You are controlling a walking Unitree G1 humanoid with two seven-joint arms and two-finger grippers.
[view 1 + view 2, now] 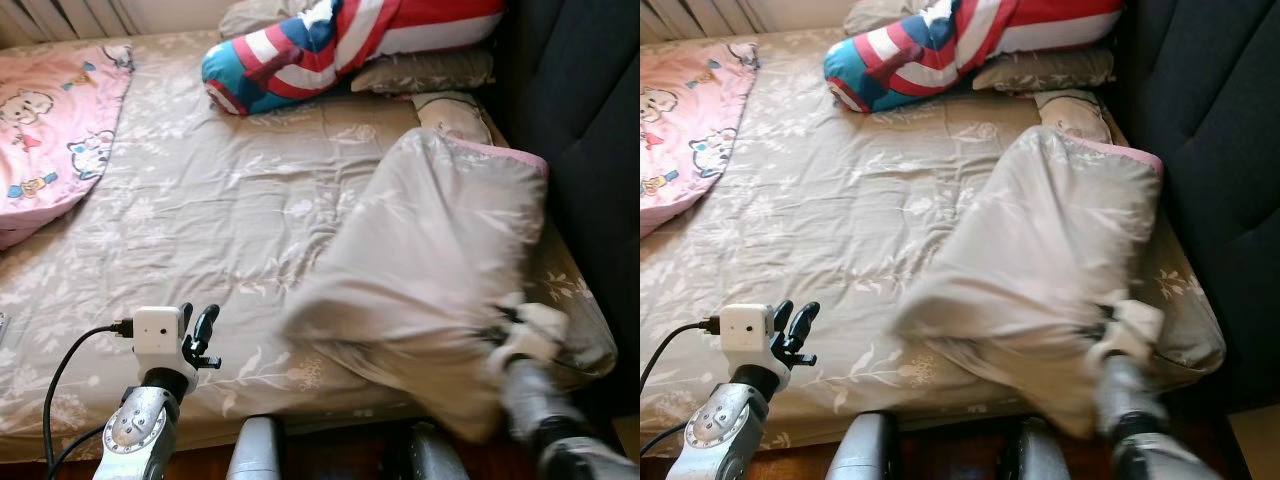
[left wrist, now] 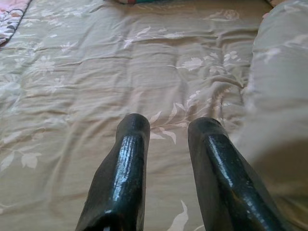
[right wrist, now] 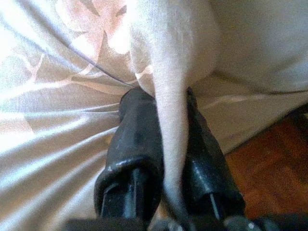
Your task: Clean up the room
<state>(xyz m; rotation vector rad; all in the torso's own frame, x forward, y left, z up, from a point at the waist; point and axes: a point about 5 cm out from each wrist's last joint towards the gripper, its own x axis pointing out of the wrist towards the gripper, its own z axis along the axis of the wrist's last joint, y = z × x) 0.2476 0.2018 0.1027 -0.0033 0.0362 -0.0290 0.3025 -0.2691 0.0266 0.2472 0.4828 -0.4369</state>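
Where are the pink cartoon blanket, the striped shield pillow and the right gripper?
pink cartoon blanket [image 1: 50,120], left eye view, printed middle.
striped shield pillow [image 1: 300,50], left eye view, red-and-white stripes.
right gripper [image 3: 166,125], right wrist view, between fingertips, pinching grey quilt [image 1: 440,260].

1. A bedroom in a home: a wide bed [image 1: 230,200] takes up most of the scene, spread with a beige floral sheet [image 1: 180,260].
2. Pillows [image 1: 425,72] are stacked at the far end, with a red, white and blue striped cushion [image 1: 300,45] lying across them.
3. A pink cartoon-print blanket [image 1: 50,130] lies on the far left.
4. A dark padded headboard [image 1: 585,130] runs along the right side.
5. A strip of wooden floor [image 3: 269,168] shows by the near edge.
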